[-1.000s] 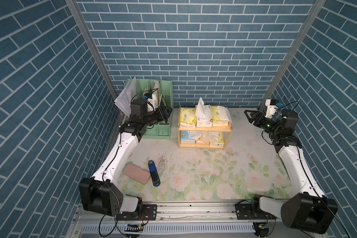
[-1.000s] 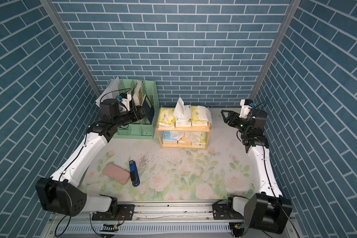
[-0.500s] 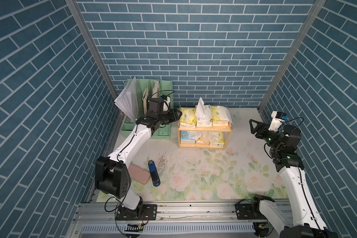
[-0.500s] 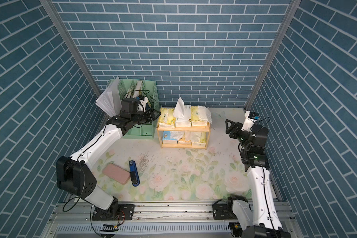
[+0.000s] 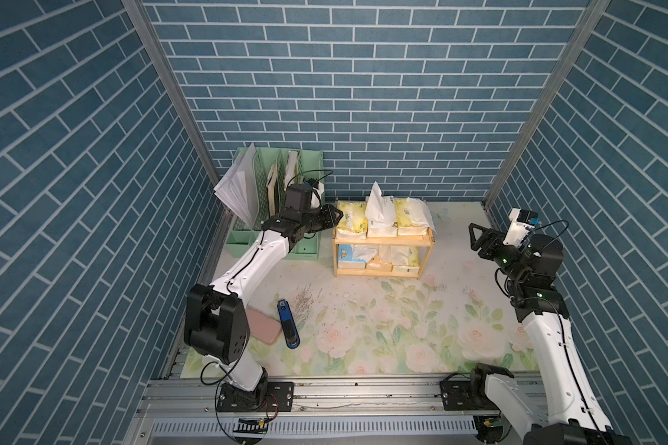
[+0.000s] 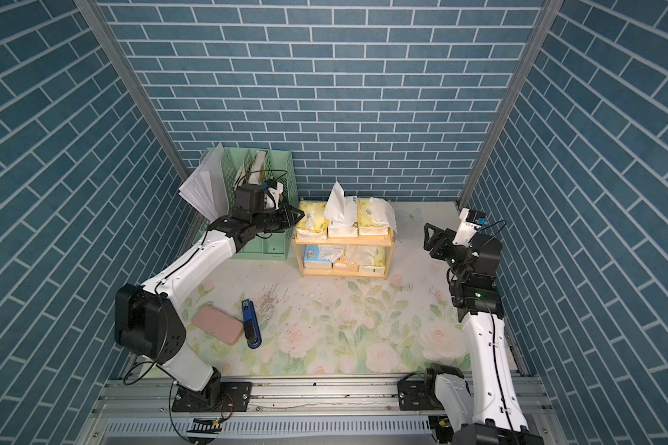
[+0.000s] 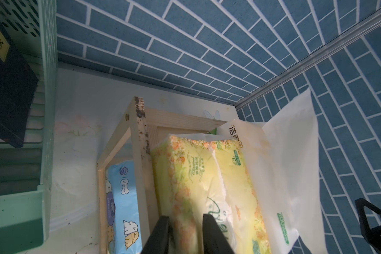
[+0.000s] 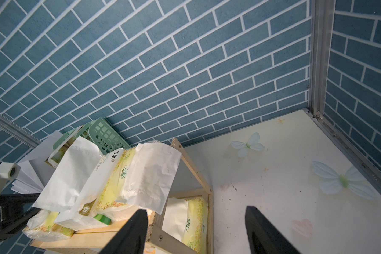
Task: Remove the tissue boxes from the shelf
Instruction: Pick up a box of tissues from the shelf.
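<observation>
While brick walls [image 5: 363, 96] ring mat [image 5: 363, 327] | left tool [image 7: 186, 231] pinches yellow pack [image 7: 196, 176] (right tool [image 8: 195, 220] spread)

- All round me the walls [image 5: 363, 96] read teal-blue brick with pale grout lines.
- Underneath, the table mat [image 5: 402, 331] is cream with pink roses and green leaves, and I can see pale blue butterflies [image 8: 248, 145] printed near the back corner.
- I see the shelf [image 5: 382, 242] in light natural wood.
- Top tier now: left yellow pack [image 5: 351, 223] with orange-green speckled edging, white pack [image 5: 382, 230], right yellow pack [image 5: 411, 227].
- Below, a light blue pack [image 7: 121, 198] with cartoon dogs.
- Mint-green file organizer [image 5: 309, 169], pink case [image 6: 216, 323], blue stapler [image 6: 250, 323].
</observation>
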